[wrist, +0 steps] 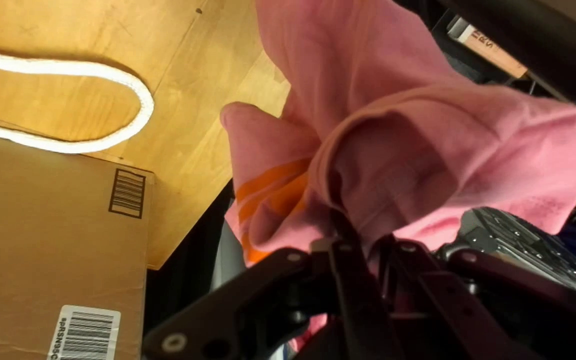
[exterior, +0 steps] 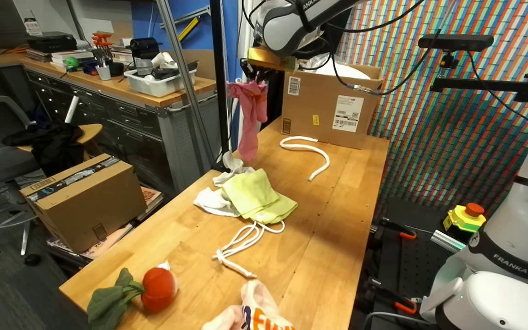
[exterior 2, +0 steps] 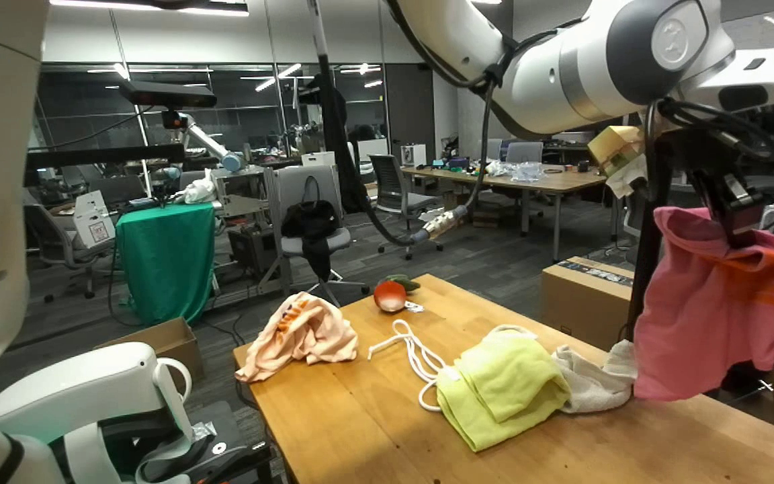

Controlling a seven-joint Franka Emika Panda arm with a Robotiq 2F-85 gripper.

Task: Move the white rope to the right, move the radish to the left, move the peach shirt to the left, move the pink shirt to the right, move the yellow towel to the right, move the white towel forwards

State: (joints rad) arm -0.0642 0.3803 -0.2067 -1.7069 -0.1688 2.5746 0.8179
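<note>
Raised near the table's edge, my gripper (wrist: 368,245) is shut on the pink shirt (exterior 2: 703,323), which hangs down in folds. Whether its lower end touches the table I cannot tell. The white rope (exterior: 326,158) lies in a curve before the large cardboard box. A folded yellow towel (exterior: 257,195) partly covers the white towel (exterior: 218,201), seen greyish in an exterior view. The red radish (exterior: 159,288) rests with its green leaves at a table corner. Crumpled on the table, the peach shirt (exterior 2: 306,336) is cut off by the frame in an exterior view.
A thin white knotted cord (exterior: 241,240) runs out from beside the yellow towel. The large cardboard box (exterior: 314,103) stands on the table's end. A black post (exterior: 220,78) rises close to the pink shirt. Another box (exterior: 85,201) sits off the table.
</note>
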